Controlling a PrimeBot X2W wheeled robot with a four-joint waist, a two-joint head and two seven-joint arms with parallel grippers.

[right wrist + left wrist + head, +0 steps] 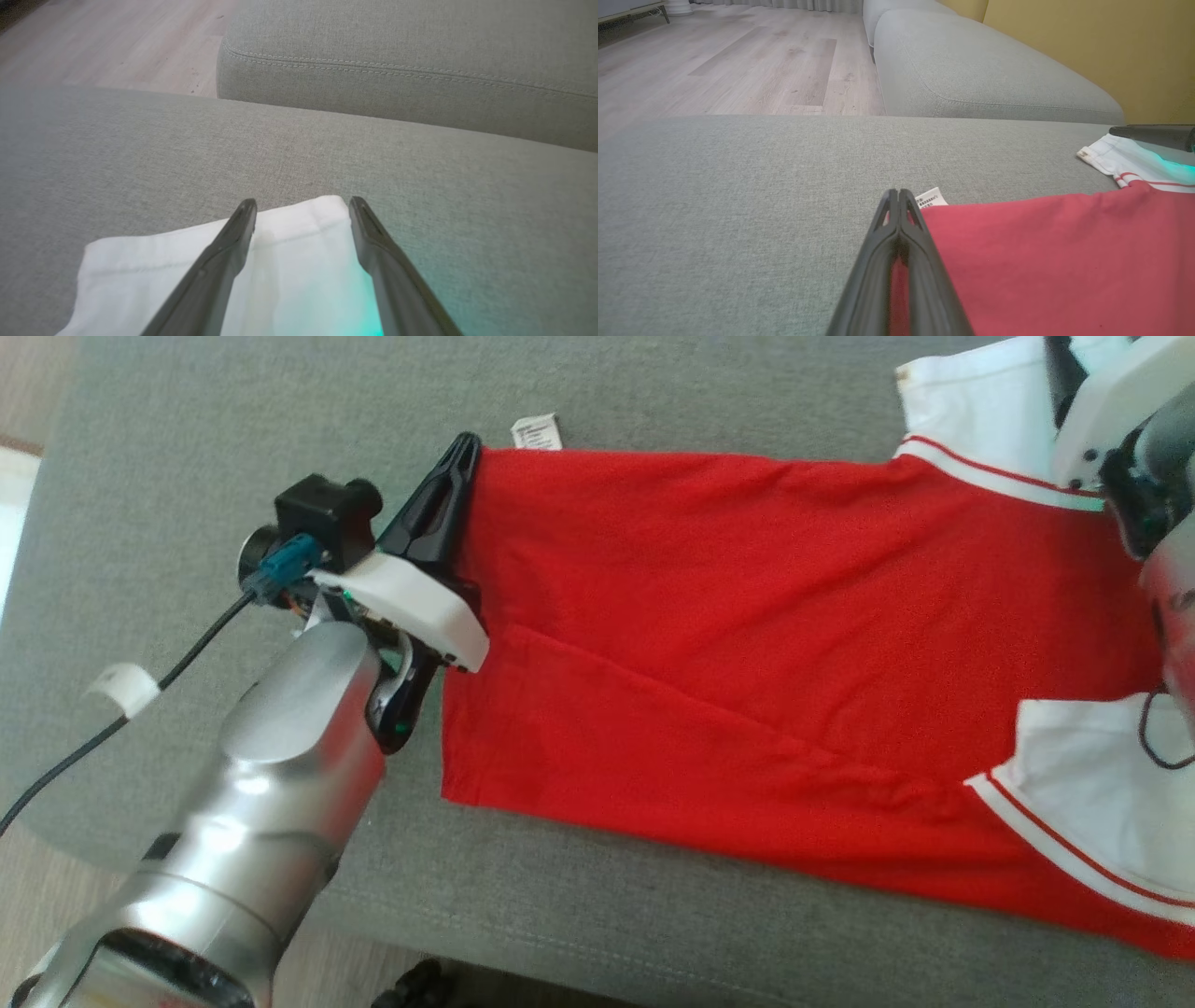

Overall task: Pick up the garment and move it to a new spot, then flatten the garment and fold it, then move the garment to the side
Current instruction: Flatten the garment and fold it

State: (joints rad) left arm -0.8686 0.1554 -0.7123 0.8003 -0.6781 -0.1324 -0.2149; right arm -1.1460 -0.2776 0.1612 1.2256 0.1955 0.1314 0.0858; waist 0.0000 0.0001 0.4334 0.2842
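Flattening, by the look of it: red shirt (pixel 747 644) spread along the grey cushion (pixel 233 429), hem corner pinched in the left claw (pixel 464 453) beside the white label (pixel 537 431), right claw (pixel 302 205) spread wide over a white sleeve (pixel 289 261). Next, probably closing on that sleeve and pulling taut before folding.

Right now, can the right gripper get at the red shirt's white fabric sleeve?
Probably yes: the right gripper is open, fingers spread over the white fabric sleeve of the red shirt on the grey sofa cushion; nothing lies between.
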